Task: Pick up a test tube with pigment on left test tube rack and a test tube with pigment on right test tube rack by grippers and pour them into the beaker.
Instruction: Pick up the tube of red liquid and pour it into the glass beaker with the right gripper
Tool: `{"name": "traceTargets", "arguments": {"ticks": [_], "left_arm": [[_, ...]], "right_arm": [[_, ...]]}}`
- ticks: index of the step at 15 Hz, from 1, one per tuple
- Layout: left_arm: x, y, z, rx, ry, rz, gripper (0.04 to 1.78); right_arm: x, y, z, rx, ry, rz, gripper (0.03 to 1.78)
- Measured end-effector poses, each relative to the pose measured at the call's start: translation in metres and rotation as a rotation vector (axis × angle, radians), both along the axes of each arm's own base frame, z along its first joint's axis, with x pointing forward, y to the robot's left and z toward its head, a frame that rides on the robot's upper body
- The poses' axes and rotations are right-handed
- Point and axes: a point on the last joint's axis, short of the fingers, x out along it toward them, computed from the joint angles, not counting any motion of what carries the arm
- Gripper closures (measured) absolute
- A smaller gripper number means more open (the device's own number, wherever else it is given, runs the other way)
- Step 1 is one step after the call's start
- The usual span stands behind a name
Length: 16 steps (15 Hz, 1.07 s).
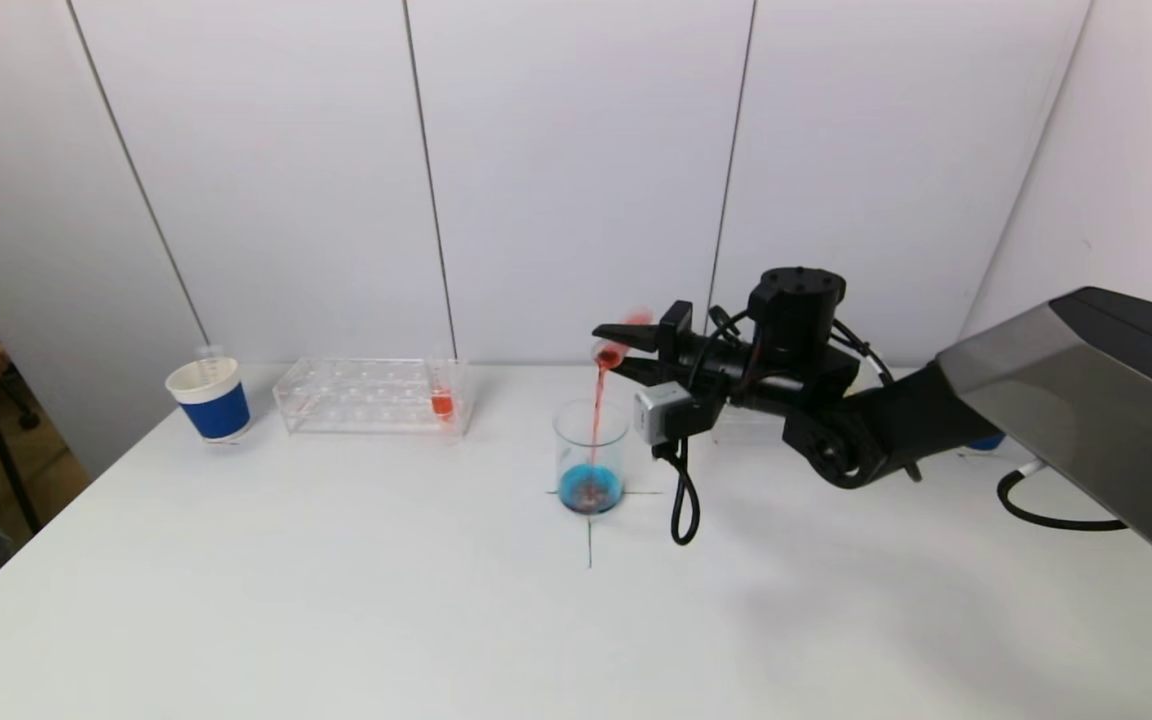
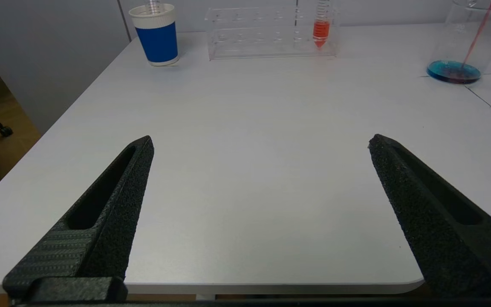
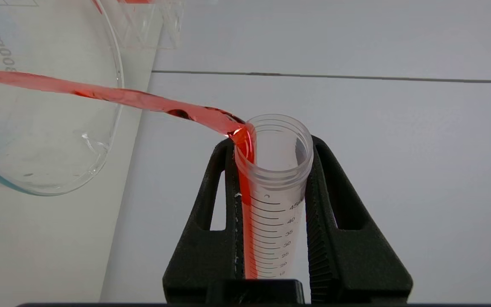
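The right gripper [image 1: 626, 352] is clamped on a test tube [image 3: 271, 187], tipped mouth-down above the beaker [image 1: 591, 455] at the middle of the white table [image 1: 336, 600] — a red stream [image 1: 597, 410] falls from the tube's rim into the blue liquid [image 1: 591, 488] at the beaker's bottom. The left gripper [image 2: 260, 183] hangs over the table's near edge, fingers wide apart and holding nothing. On the left rack [image 1: 371, 395] one tube of red pigment [image 1: 442, 400] stands upright — a blue-banded cup [image 1: 209, 398] sits beside that rack
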Motion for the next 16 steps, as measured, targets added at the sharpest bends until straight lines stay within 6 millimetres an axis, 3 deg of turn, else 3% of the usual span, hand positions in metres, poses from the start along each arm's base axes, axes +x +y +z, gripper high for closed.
{"name": "traceTargets", "arguments": {"ticks": [16], "left_arm": [[0.0000, 0.0000, 0.0000, 0.000, 0.000, 0.000, 0.06]], "right_arm": [[0.0032, 0.0012, 0.0077, -0.105, -0.214, 0.031, 1.34]]}}
